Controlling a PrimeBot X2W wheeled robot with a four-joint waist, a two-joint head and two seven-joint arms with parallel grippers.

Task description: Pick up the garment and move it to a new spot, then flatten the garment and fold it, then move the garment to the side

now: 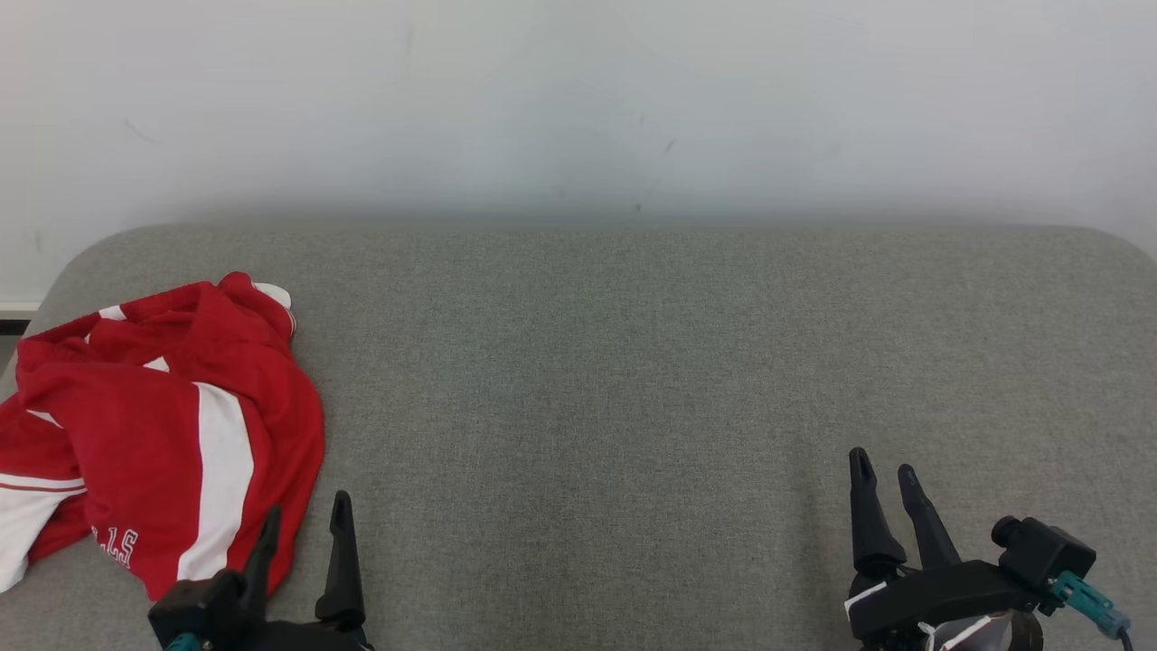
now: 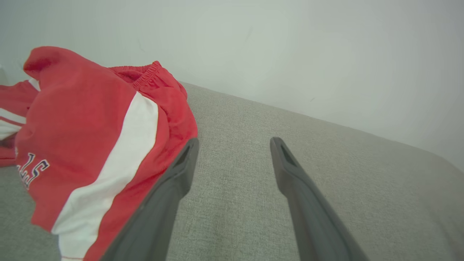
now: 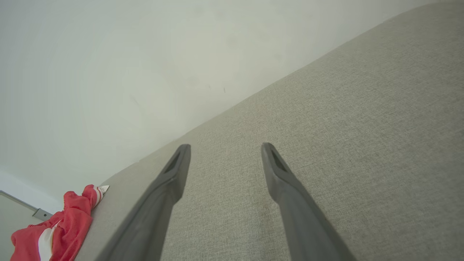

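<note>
The garment [image 1: 154, 425] is a red piece of sportswear with white stripes and white lettering, lying crumpled at the left end of the grey padded surface [image 1: 633, 380]. In the left wrist view the garment [image 2: 90, 137] bulges just left of my fingers. My left gripper [image 1: 305, 520] stands open at the garment's near right edge, its left finger over the red cloth and nothing between the jaws. My right gripper [image 1: 884, 475] is open over bare fabric at the lower right, far from the garment [image 3: 54, 232].
A pale wall [image 1: 578, 108] rises directly behind the padded surface. The surface's rounded left corner [image 1: 81, 262] lies just beyond the garment, with a gap and a dark strip [image 1: 11, 325] past it.
</note>
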